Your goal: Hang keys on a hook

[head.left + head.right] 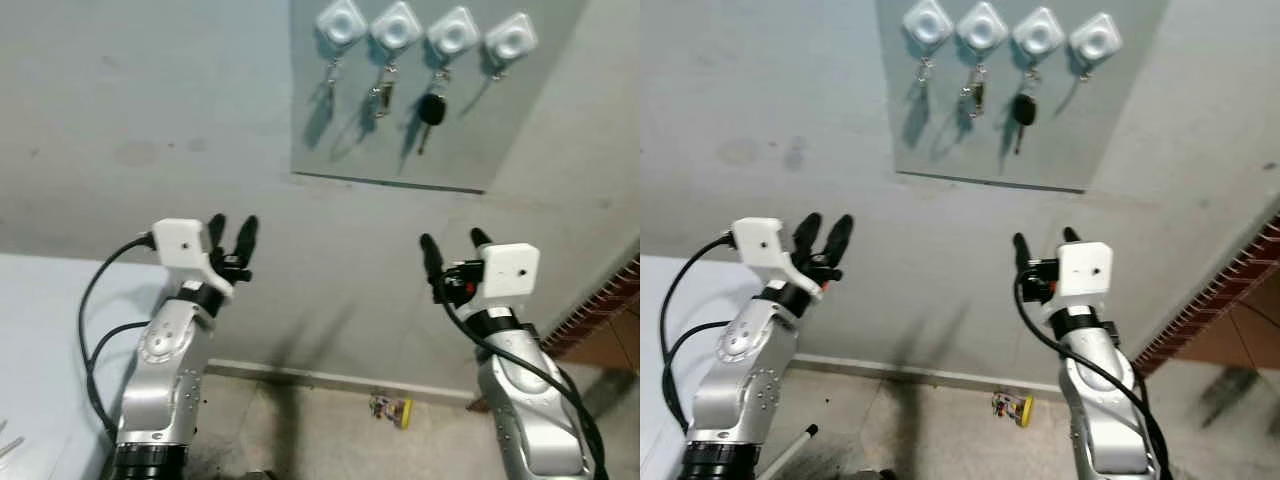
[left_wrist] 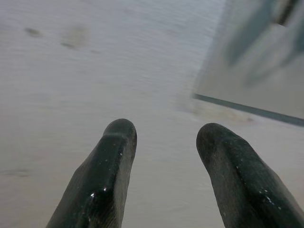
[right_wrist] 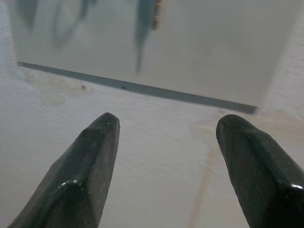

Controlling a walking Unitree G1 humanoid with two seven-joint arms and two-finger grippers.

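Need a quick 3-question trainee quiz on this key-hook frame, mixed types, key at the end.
1. True or false: the left gripper holds a key.
2. How many white hooks are on the grey panel? A) two B) three C) four
3. Fill in: the black car key hangs from the ___ hook, counting from the robot's left.

Key:
1. False. Both the left gripper and the right gripper are open and empty, raised before the wall below the panel.
2. C. Four hooks in a row.
3. Third. The first hook carries a ring, the second a small key; what hangs from the fourth is unclear.
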